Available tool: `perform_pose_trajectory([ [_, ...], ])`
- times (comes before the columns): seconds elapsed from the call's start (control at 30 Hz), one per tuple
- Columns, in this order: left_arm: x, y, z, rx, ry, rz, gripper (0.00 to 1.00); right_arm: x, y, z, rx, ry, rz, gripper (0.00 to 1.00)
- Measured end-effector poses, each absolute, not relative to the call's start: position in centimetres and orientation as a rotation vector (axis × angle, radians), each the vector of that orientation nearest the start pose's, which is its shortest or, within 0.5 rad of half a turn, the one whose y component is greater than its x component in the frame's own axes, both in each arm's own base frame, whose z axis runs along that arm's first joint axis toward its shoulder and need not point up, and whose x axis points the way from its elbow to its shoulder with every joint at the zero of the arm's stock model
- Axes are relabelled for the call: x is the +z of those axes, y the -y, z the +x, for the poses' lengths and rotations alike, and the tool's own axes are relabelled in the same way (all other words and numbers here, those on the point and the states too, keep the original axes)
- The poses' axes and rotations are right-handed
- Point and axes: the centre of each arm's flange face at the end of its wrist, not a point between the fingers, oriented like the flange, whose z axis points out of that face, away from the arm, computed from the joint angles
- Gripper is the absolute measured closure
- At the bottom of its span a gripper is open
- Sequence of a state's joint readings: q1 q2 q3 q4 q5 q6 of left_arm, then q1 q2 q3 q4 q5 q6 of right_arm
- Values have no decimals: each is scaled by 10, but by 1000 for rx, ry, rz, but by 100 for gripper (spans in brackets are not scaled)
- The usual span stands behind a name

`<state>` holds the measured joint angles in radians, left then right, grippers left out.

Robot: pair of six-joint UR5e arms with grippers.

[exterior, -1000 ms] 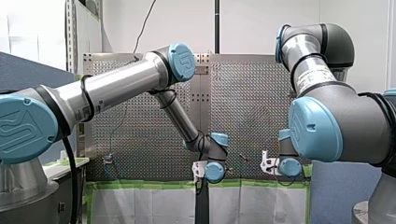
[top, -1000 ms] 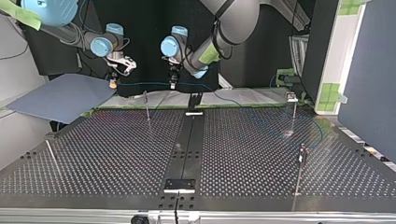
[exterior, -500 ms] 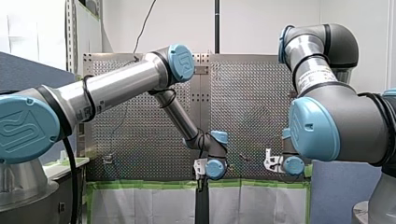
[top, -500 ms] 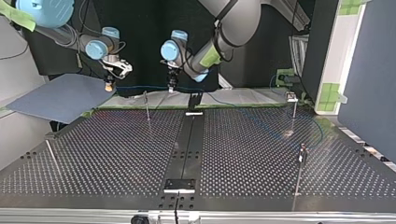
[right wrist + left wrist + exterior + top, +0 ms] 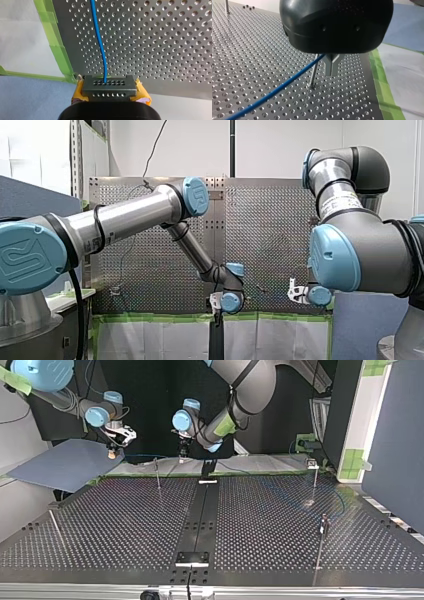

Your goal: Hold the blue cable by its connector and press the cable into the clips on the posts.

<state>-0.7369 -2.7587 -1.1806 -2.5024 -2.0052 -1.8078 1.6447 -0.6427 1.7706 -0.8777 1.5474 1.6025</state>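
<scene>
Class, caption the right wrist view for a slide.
Right pincer grips the connector; blue cable runs ahead over the table.

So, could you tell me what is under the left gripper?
A thin post stands in the perforated table, with the blue cable crossing it. The left gripper hides the post's top.

Wht wall [image 5: 280, 145], blue partition [image 5: 395, 435]

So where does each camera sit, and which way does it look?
Front view: behind the arms, looking over the table; my left arm left, my right arm right.
Top view: across the table, facing both arms, sides crossed.
Left wrist view: on my left wrist, looking past grey jaws at the post.
Right wrist view: on my right wrist, at the connector in yellow-padded jaws.
Both wrist views share the blue cable.
</scene>
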Motion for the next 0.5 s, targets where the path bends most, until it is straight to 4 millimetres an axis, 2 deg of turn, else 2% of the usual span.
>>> perform_pose_trajectory([
  [0.5,-71,561,498,-368,-1723,102,100,-51,589,166,1144,1388,1444,100],
])
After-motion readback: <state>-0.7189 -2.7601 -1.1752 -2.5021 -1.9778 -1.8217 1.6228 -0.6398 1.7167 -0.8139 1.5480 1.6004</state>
